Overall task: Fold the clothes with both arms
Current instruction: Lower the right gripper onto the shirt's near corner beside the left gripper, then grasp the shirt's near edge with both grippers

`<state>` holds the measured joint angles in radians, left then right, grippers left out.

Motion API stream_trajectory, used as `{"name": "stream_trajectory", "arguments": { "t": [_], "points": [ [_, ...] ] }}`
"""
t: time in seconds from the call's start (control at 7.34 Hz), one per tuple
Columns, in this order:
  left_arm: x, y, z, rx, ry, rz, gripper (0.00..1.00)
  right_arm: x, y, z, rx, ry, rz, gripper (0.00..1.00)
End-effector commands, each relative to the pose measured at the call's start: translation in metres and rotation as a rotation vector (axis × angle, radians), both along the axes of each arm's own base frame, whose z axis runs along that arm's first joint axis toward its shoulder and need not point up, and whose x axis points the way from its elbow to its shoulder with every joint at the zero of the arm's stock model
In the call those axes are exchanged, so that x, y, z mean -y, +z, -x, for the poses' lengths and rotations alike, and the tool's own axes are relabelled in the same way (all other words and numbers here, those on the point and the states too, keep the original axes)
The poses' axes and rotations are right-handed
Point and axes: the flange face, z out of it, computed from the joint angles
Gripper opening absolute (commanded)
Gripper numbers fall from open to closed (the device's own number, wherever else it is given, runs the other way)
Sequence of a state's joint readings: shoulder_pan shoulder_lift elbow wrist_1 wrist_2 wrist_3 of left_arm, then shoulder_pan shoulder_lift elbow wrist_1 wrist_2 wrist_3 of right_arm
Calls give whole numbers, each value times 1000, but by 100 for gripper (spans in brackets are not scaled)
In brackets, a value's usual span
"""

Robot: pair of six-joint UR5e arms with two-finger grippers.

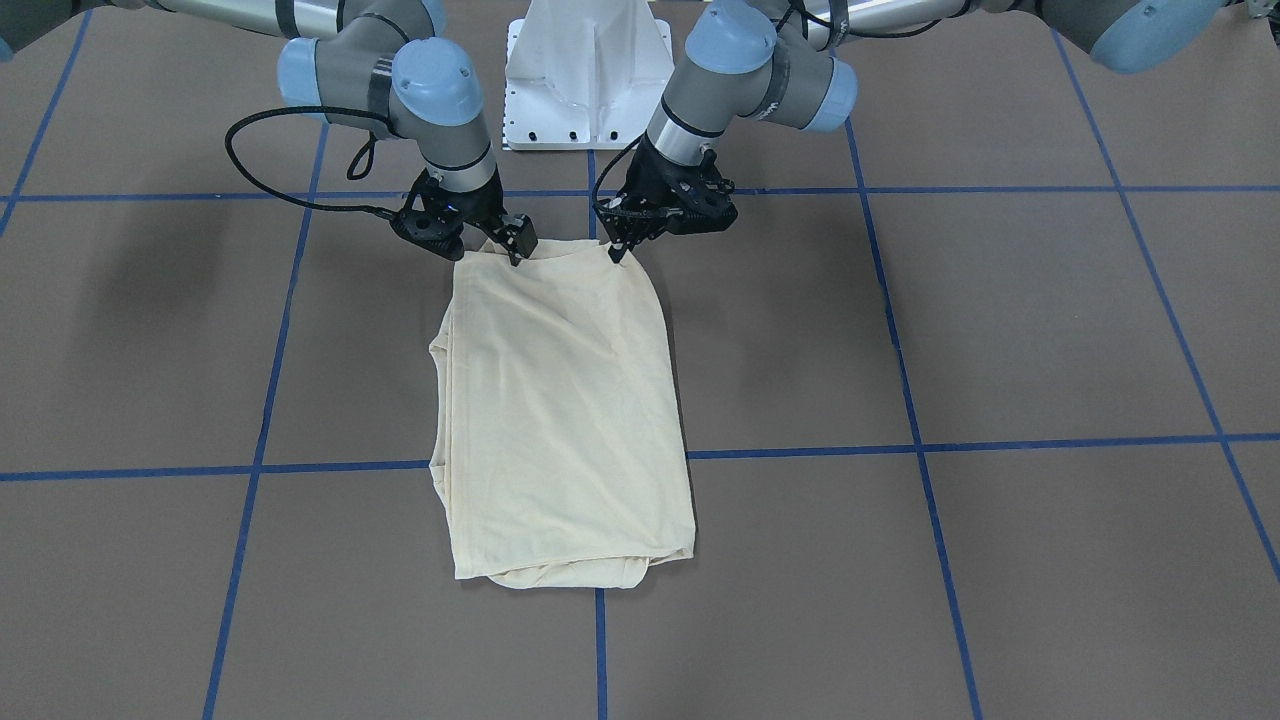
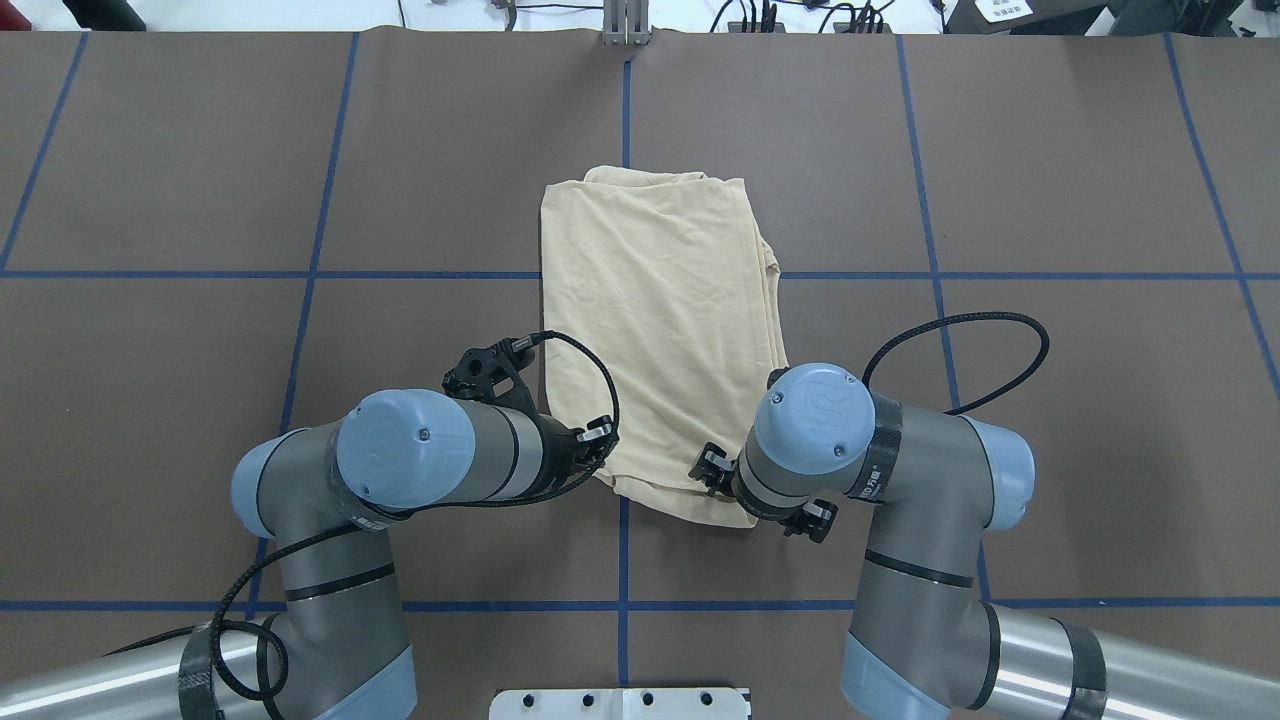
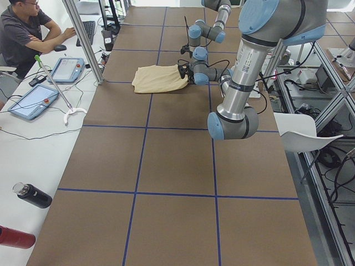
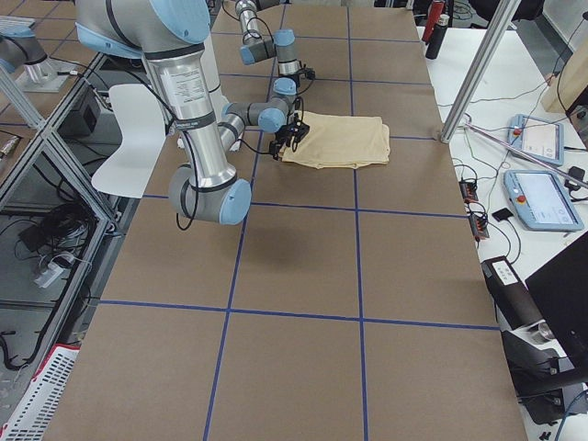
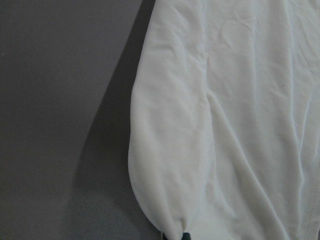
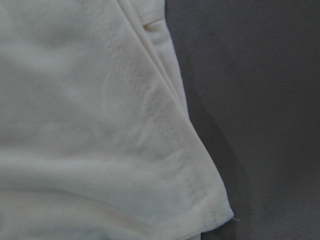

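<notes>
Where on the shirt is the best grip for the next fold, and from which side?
Grip the shirt at the two corners of its short robot-side edge, from the robot's side, one gripper each. It lies as a long strip running away from the robot, so that edge should fold over to the far end. The left gripper pinches there; the right gripper is open.

overhead: right arm [image 2: 815,430] is hiding shirt [image 2: 660,300] corner | left gripper [image 1: 618,252], right gripper [image 1: 512,255]: closure is showing too small

My left end effector [image 1: 621,250] and right end effector [image 1: 514,250] are black; the shirt [image 1: 560,400] is plain cream-yellow, and the surface [image 1: 1050,320] is brown (with blue grid lines [image 1: 1000,442]).
</notes>
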<state>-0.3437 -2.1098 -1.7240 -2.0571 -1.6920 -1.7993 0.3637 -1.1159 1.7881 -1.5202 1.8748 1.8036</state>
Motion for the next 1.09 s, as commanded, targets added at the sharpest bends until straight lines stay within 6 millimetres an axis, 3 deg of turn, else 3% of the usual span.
{"name": "stream_trajectory", "arguments": {
  "t": [0.0, 0.41, 0.95],
  "points": [
    [0, 2, -1, 3, 0, 1, 0, 1, -1, 1, 0, 0, -5, 99],
    [0, 3, -2, 6, 1, 4, 0, 1, -4, 3, 3, 8, -14, 83],
    [0, 4, -3, 9, 0, 4, 0, 2, -4, 4, 1, 7, -19, 82]
  ]
}}
